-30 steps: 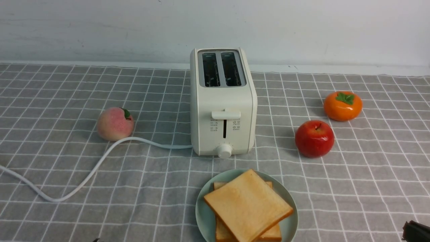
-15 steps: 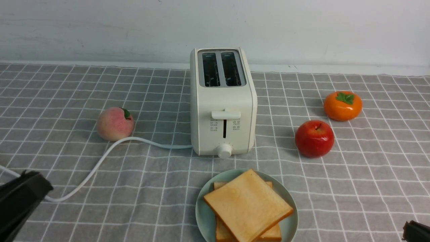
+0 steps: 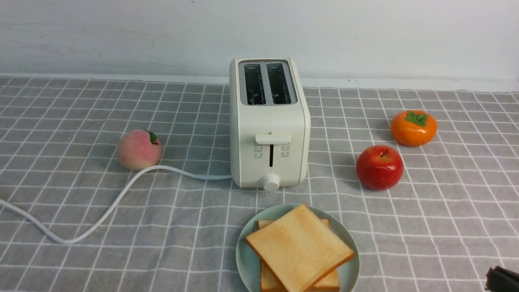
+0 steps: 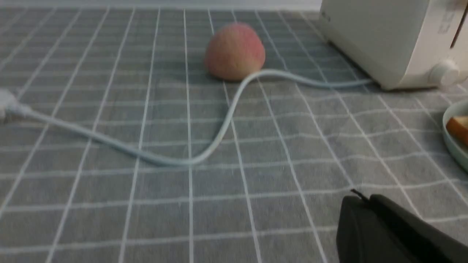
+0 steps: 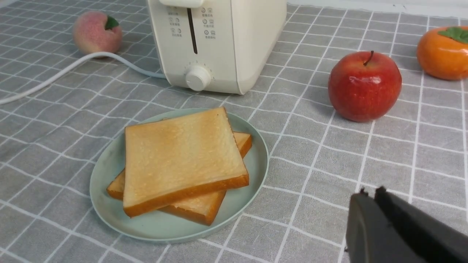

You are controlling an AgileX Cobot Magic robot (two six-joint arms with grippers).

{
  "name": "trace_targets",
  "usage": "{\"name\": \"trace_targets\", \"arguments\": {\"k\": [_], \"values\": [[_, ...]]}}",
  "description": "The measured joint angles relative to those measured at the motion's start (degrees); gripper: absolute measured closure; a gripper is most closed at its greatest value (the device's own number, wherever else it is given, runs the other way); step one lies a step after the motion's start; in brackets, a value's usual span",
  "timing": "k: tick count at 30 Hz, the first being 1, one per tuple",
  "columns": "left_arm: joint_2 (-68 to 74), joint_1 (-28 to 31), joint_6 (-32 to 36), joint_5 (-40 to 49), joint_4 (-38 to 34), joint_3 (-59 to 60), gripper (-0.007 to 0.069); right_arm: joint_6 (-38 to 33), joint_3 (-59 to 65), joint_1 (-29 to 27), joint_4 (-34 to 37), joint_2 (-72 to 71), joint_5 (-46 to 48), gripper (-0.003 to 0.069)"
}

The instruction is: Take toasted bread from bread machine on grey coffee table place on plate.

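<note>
Down at the near right corner of the front view, your right claw (image 3: 502, 279) shows only as a dark tip, and its wrist view shows the jaws pressed together on nothing, hovering over bare cloth near the plate (image 5: 106, 171). Your left claw (image 4: 360, 204) is out of the front view; its wrist view shows it pressed together too, empty, low over the table (image 3: 446, 227) with the cord (image 4: 190, 160) lying ahead of it. Outward from there, both slices of toast (image 3: 299, 248) lie stacked on the plate, the top one turned askew over the lower, just in front of the toaster (image 3: 269, 125). Look into the toaster: both slots show dark and hold nothing. By my reading, the task is done and you are at the parking step; the next move calls only for holding both arms clear of the plate and the cord. Peach (image 3: 139, 149), apple (image 3: 379, 167) and persimmon (image 3: 413, 127) sit well apart from the plate and need nothing from you.
</note>
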Motion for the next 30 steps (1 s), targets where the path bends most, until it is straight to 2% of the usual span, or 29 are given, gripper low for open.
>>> {"name": "trace_targets", "arguments": {"k": [4, 13, 30], "values": [[0.0, 0.1, -2.5, 3.7, 0.6, 0.2, 0.0614, 0.0, 0.0, 0.0, 0.0, 0.0, 0.0, 0.0626], [0.0, 4.1, -3.8, 3.8, 0.8, 0.2, 0.0607, 0.0, 0.0, 0.0, 0.0, 0.0, 0.0, 0.0617], [0.0, 4.4, -4.2, 2.9, 0.9, 0.2, 0.0596, 0.0, 0.0, 0.0, 0.0, 0.0, 0.0, 0.0594]]}}
